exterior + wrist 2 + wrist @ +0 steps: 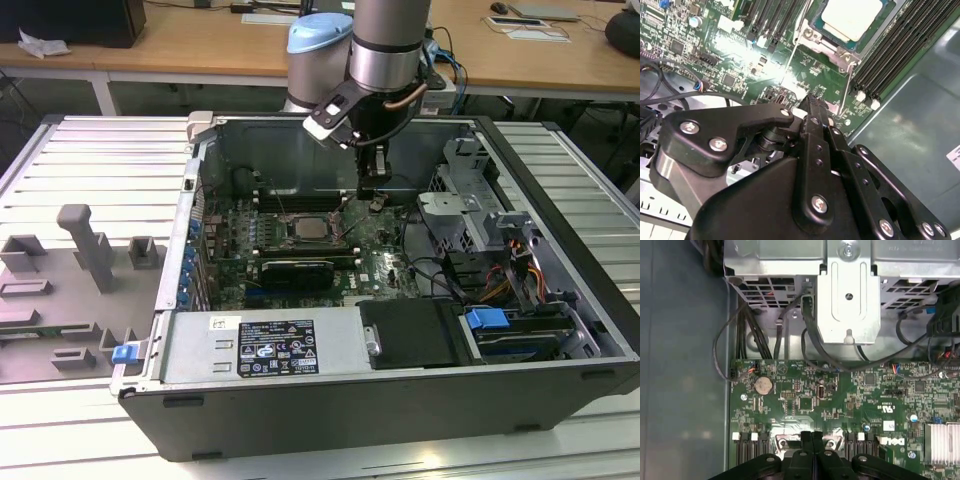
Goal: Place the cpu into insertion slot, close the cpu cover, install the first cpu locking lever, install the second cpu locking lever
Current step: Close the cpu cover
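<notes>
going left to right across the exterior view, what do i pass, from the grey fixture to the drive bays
grey fixture post → blue clip at the case corner → cpu seated in the insertion slot → gripper above the board → blue tab by the drive bays

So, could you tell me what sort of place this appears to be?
Probably a robotics lab or workshop: an open computer case lies on a slatted metal bench, grey fixtures stand beside it, and wooden desks run behind.
</notes>
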Controlling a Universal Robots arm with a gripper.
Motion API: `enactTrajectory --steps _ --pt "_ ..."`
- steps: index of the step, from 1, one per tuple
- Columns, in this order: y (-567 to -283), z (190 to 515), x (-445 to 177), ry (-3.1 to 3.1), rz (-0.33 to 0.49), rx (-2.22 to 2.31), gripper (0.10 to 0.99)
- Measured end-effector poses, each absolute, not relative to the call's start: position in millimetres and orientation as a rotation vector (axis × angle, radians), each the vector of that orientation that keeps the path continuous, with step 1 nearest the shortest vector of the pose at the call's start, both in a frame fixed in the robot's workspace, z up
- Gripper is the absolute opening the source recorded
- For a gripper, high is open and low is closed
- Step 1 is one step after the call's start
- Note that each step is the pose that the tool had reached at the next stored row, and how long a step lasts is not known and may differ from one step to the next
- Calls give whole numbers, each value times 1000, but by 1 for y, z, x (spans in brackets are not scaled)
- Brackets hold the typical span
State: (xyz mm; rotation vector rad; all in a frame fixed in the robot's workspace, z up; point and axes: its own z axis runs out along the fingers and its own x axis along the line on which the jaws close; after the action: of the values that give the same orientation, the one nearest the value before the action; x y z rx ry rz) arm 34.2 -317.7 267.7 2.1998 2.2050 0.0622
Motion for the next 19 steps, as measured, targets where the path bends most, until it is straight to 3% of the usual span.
enactTrajectory --steps 19 --pt "-318 259 55 2211 49 2206 106"
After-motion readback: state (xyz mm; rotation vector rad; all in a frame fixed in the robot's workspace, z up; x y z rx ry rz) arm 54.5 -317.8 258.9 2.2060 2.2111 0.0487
